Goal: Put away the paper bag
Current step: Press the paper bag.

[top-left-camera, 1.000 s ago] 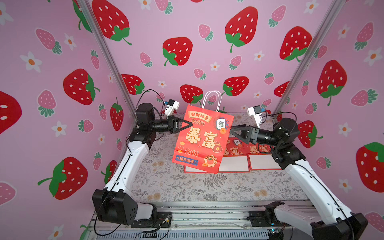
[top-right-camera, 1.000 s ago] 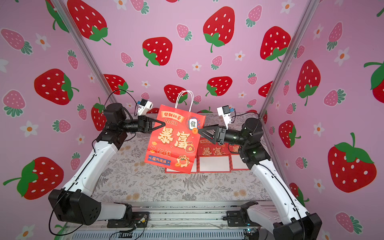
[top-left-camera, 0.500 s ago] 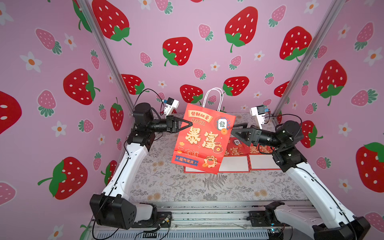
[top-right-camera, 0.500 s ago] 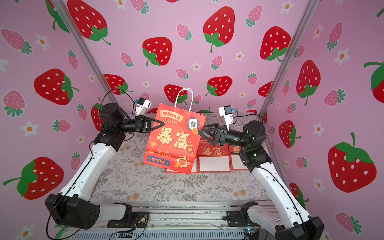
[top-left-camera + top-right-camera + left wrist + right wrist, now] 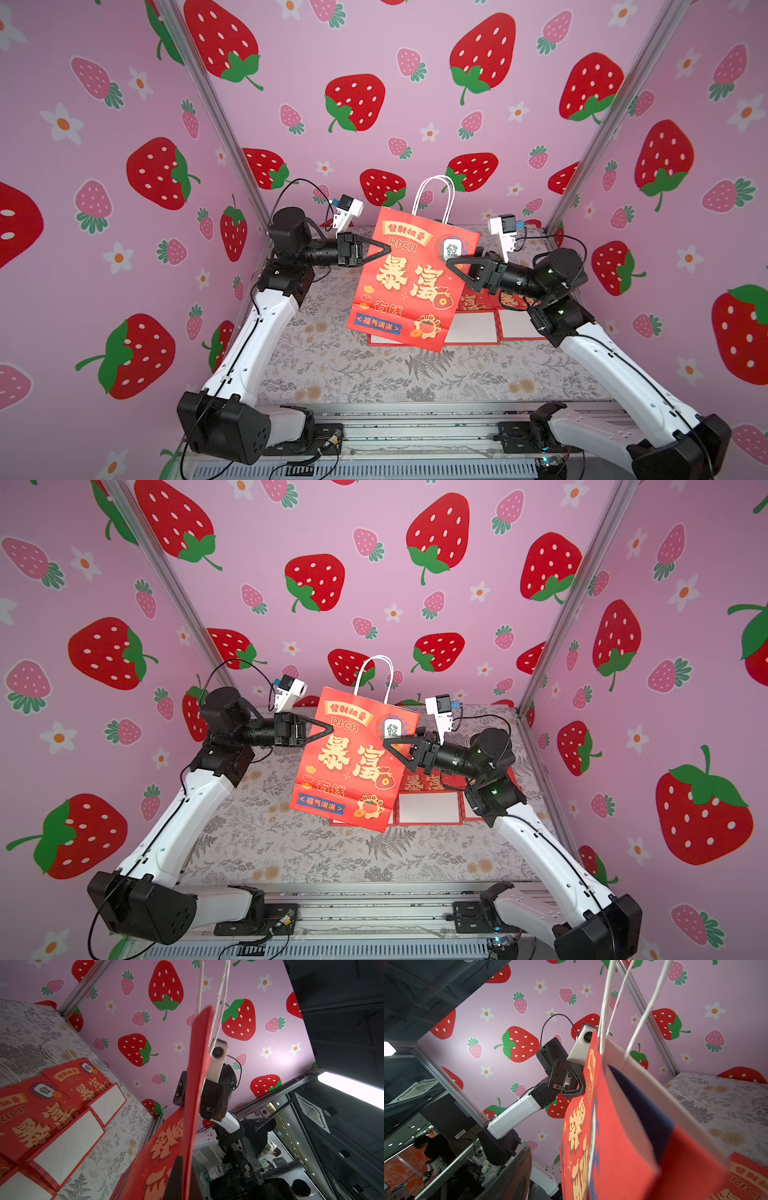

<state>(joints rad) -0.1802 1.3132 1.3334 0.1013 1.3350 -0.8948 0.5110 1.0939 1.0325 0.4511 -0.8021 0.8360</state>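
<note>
A table (image 5: 353, 374) covered in grey floral cloth carries folded red paper bags (image 5: 476, 328), lying flat, side by side, across its middle and right.

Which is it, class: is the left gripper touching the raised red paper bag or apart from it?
Touching. The right wrist view shows the left gripper clamped shut on the paper bag at its side edge.

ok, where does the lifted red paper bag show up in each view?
Top view: red paper bag at centre frame, clear of the table.
Top view: red paper bag again near centre frame.
Left wrist: red paper bag edge-on, a strip through mid-frame.
Right wrist: red paper bag fills the foreground, its mouth open.
Shared landmark: flat red bags on the table.
</note>
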